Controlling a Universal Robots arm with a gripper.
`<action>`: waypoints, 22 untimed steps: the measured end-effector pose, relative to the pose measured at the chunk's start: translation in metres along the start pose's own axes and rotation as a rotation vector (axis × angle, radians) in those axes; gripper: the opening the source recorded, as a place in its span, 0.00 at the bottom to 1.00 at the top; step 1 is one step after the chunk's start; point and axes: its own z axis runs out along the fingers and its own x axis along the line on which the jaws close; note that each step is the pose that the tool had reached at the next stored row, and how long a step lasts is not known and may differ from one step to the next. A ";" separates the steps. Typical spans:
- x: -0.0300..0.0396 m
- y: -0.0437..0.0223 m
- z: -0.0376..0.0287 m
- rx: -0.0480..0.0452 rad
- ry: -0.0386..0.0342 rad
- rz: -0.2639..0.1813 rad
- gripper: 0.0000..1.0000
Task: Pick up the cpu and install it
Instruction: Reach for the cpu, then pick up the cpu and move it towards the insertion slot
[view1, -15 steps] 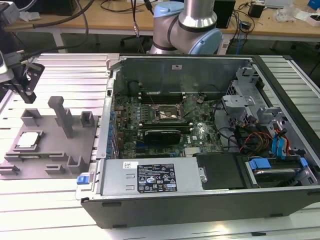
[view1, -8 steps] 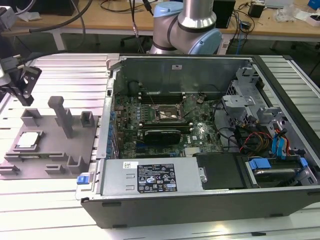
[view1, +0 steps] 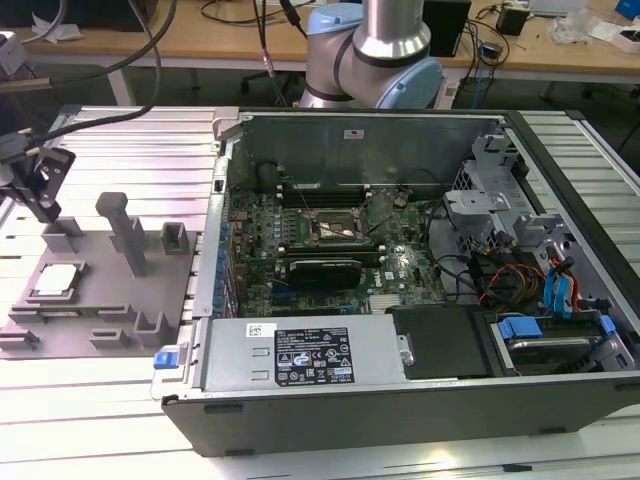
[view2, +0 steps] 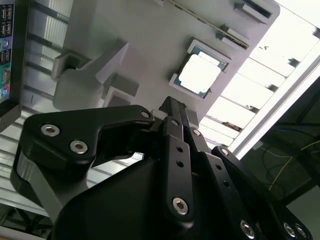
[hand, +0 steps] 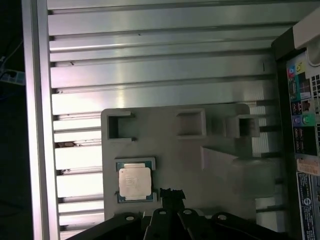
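The cpu is a small square chip with a silvery top. It lies flat in a shallow pocket of a grey fixture plate at the exterior view's left. My gripper hangs above that plate, a little beyond the cpu and not touching it. The fingers are shut with nothing between them. In the first wrist view the cpu sits just beside the gripper. In the second wrist view the cpu lies past the gripper. The motherboard socket sits inside the open computer case.
The fixture plate carries several raised grey posts and blocks close to the gripper. The case wall rises between the fixture and the motherboard. Cables and drive bays fill the case's right side. The arm's base stands behind the case.
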 end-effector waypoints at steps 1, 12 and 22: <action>0.0010 -0.0003 0.0017 0.0001 0.0002 0.000 0.11; 0.0029 -0.0006 0.0036 0.0001 0.0000 0.000 0.11; 0.0108 -0.0012 0.0045 -0.0001 0.0000 -0.001 0.11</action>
